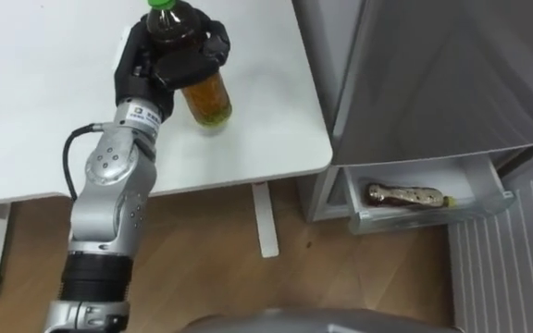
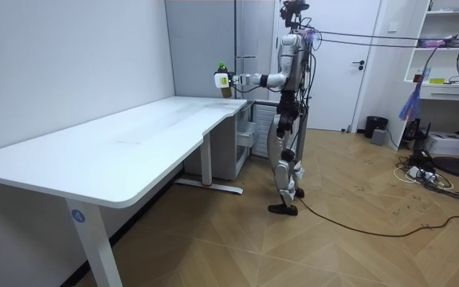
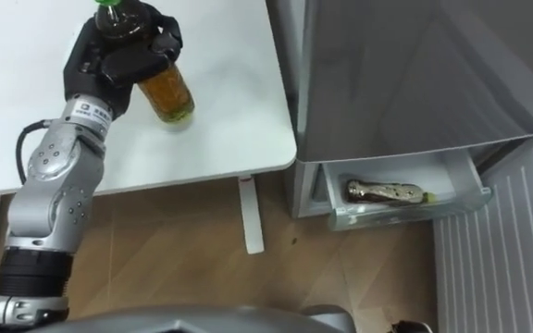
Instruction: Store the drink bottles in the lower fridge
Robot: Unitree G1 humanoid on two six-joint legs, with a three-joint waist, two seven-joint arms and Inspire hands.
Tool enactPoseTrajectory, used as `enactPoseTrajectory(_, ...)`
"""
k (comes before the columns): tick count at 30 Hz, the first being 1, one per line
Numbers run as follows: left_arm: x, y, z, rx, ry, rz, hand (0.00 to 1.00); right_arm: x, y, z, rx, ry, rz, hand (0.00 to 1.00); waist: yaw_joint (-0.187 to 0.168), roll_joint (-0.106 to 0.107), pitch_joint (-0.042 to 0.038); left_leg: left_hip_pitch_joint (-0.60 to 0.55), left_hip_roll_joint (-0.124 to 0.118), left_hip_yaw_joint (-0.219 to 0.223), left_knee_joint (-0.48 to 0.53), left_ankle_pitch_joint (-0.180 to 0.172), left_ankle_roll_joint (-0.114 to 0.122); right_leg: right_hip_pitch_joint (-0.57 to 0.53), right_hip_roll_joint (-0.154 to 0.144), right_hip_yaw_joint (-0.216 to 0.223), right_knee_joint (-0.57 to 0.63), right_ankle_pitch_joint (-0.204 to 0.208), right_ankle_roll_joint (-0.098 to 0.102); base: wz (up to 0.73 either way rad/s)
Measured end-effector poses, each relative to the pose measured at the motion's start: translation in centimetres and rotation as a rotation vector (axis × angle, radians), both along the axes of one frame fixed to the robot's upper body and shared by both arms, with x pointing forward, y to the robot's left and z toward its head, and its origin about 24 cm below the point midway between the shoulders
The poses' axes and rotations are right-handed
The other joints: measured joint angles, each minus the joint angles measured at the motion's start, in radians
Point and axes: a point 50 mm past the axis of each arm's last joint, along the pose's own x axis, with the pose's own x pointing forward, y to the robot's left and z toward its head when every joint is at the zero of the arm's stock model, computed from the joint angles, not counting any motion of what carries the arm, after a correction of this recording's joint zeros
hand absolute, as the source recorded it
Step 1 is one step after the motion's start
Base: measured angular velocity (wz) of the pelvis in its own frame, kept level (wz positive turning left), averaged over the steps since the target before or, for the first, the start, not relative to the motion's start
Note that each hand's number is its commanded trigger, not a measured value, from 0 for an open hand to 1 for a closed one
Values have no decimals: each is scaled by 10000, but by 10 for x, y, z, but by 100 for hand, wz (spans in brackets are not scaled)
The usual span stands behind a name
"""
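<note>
Here, held bottle point(image 1: 208, 100) plus drawer bottle point(image 1: 405, 195)

We list: held bottle point(image 1: 207, 96), clear glossy plastic, with plastic cap; left robot hand point(image 1: 167, 67), matt black casing; surface point(image 1: 44, 111), smooth matt white; floor point(image 1: 211, 268), wood-grain boards, slight sheen; fridge door point(image 1: 433, 83), smooth grey, satin; drawer point(image 1: 490, 200), translucent plastic; second bottle point(image 1: 405, 195), glossy clear plastic.

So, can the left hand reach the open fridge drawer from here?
Probably, with a bend: the drawer stands open, with room beside the bottle lying in it. The left hand, gripping another bottle over the table, must swing right and down.
</note>
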Motion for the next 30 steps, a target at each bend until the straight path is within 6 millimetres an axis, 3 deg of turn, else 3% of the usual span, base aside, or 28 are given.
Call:
enactPoseTrajectory(3, -2, -2, 4, -88, -207, -285, 100, 3, 1, 0, 73, 22, 587, 0, 138, -53, -9, 101, -68, -227, -193, 135, -2, 53, -27, -130, 2, 0, 0, 24)
enactPoseTrajectory(9, -4, -9, 3, -88, -222, -863, 100, 12, 2, 1, 216, -56, 1004, 0, 536, -166, 21, 40, -112, -256, -357, 221, 2, 74, -53, -259, -107, 0, 0, 7)
enactPoseTrajectory(14, -6, -20, 0, -135, -115, -1404, 100, 25, 4, 2, 205, -369, 1389, 0, 605, -236, 34, 33, -159, -561, -356, 220, 3, 79, -51, -291, -106, 0, 0, 11)
enactPoseTrajectory(17, -9, -24, -2, -271, -38, -1693, 100, 27, 4, 2, 204, -492, 1422, 0, 607, -250, 30, 39, -189, -865, -357, 221, 2, 185, -45, -542, -77, 0, 0, 16)
enactPoseTrajectory(19, -11, -28, -6, -304, 61, -2011, 100, 29, 5, 2, 203, -540, 1612, 0, 960, -259, 27, 132, -109, -1005, -361, 223, 4, 48, -13, -560, 185, 0, 0, -12)
enactPoseTrajectory(20, -12, -29, -7, -308, 99, -2105, 100, 29, 4, 2, 194, -536, 1643, 0, 1052, -267, 30, 170, -100, -1194, -364, 223, 4, 37, -6, -638, 300, 0, 0, -12)
enactPoseTrajectory(21, -16, -30, -11, -347, 258, -2191, 100, 30, 4, 3, 166, -543, 1657, 0, 1090, -280, 29, 308, -62, -1697, -443, 244, -27, 31, -6, -894, 680, 0, 0, 6)
enactPoseTrajectory(22, -19, -31, -15, -393, 436, -2254, 100, 30, 3, 3, 131, -616, 1626, 0, 1115, -256, 34, 538, 148, -2286, -626, 305, -62, -305, -12, -1086, 1572, -8, -6, 6)
enactPoseTrajectory(23, -21, -32, -17, -423, 527, -2306, 100, 31, 2, 3, 89, -714, 1584, 0, 1136, -205, 73, 645, 326, -2671, -708, 322, -78, -573, 48, -915, 1857, -258, -60, -26)
enactPoseTrajectory(24, -23, -29, -19, -547, 606, -2304, 100, 40, 6, 4, 99, -1031, 1624, 0, 1324, -292, -4, 557, 456, -3343, -681, 338, -121, -1074, 318, -180, 729, -303, -318, -38)
enactPoseTrajectory(25, -23, -23, -20, -701, 687, -1988, 100, 52, 10, 5, 174, -1479, 1710, 0, 1276, -482, -80, 354, 501, -3536, -597, 241, -329, -1179, 357, -145, 21, 704, -571, -17)
enactPoseTrajectory(26, -23, -20, -20, -679, 738, -1897, 100, 54, 12, 5, 206, -1672, 1708, 0, 1080, -469, -79, 325, 593, -3353, -656, 227, -424, -1087, 404, -376, -13, 764, -591, 45)
enactPoseTrajectory(27, -24, -23, -22, -771, 873, -2052, 100, 54, 15, 5, 362, -1811, 1470, 0, 841, -434, -65, 326, 666, -2451, -739, 212, -484, -982, 422, -603, 32, 765, -593, 70)
enactPoseTrajectory(28, -25, -28, -23, -869, 919, -2323, 100, 55, 15, 5, 397, -1832, 1404, 0, 829, -411, -44, 365, 740, -1496, -821, 288, -545, -872, 419, -517, 16, 763, -590, 59)
enactPoseTrajectory(30, -26, -30, -23, -897, 903, -2528, 100, 62, 16, 6, 535, -1969, 1505, 0, 889, -396, -51, 432, 751, -799, -890, 366, -497, -836, 412, -510, 13, 736, -549, 25)
